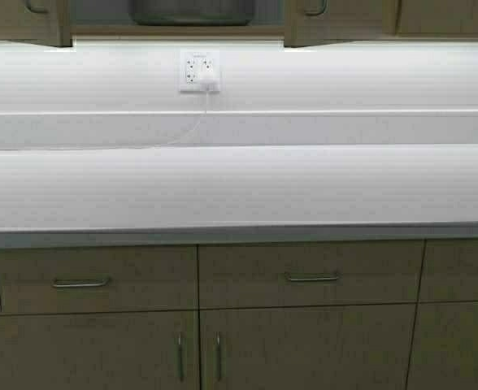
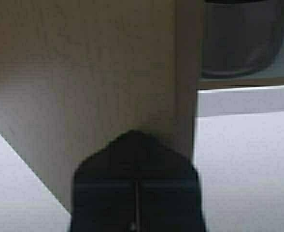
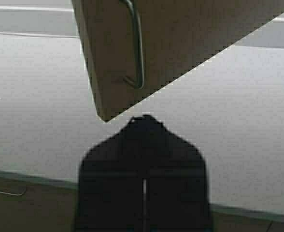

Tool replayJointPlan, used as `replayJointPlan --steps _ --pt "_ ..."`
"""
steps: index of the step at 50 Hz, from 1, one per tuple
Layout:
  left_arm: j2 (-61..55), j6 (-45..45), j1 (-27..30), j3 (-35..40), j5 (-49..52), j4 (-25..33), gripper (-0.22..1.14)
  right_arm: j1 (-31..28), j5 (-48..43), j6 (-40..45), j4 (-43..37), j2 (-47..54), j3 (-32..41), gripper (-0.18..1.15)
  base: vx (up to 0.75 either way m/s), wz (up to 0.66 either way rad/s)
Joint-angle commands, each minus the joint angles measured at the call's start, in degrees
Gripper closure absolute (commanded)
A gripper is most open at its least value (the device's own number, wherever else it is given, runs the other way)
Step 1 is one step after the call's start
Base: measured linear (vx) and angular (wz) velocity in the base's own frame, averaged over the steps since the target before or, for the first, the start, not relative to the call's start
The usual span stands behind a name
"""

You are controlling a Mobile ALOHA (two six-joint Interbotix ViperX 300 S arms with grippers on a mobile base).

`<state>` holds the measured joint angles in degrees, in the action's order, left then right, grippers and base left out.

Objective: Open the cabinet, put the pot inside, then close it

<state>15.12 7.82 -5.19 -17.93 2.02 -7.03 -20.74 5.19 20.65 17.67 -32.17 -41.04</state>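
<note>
At the top edge of the high view the cabinet (image 1: pixel 304 20) stands open between its two doors, and the pot (image 1: pixel 192 10) sits inside on the grey floor of the opening, so what remains, I judge, is closing; one pot, one cabinet with two doors, each bearing one curved handle.

The left gripper (image 2: pixel 136 145) points up at the face of the left door (image 2: pixel 84 72), its fingers closed tip to tip and holding nothing; in that wrist view the pot (image 2: pixel 241 38) shows just past the door's free edge. The right gripper (image 3: pixel 144 126) is likewise pinched closed and empty, lying just under the lower corner of the right door (image 3: pixel 180 38), with the handle (image 3: pixel 137 48) running lengthwise up the door above it.

The closing move turns on this: each door hangs above and ahead of its own arm, its free edge toward the pot, so each arm is nearer its own door; whether either gripper already touches the wood I cannot tell.

Below, the white counter (image 1: pixel 239 187) runs the full width; the wall outlet (image 1: pixel 199 71) sits at its back edge, under the pot.
</note>
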Motion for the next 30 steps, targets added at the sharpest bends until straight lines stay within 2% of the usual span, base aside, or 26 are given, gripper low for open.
replayJointPlan --steps 1,6,10,21,30 --pt "-3.69 -0.09 -1.14 5.71 -0.53 0.79 0.89 -0.18 -0.26 -0.09 -0.09 -0.18 1.41 0.89 0.08 0.00" --pt "-5.89 -0.09 -2.11 7.65 -0.44 1.05 0.89 -0.18 -0.26 0.00 -0.18 -0.09 1.58 0.89 0.06 0.02" --pt "-4.83 -0.09 -2.29 6.42 0.70 1.14 0.89 -0.18 -0.26 -0.09 -0.18 -0.09 1.58 0.89 0.03 0.00" --pt "4.39 -0.26 -2.29 -4.83 -1.49 0.88 0.89 -0.09 -0.35 -1.32 0.79 1.93 3.87 0.89 0.03 0.00" --pt "8.96 -0.44 -2.29 -11.16 -2.99 0.26 0.89 -0.09 -0.79 -1.32 1.05 8.09 11.78 0.89 0.03 0.02"
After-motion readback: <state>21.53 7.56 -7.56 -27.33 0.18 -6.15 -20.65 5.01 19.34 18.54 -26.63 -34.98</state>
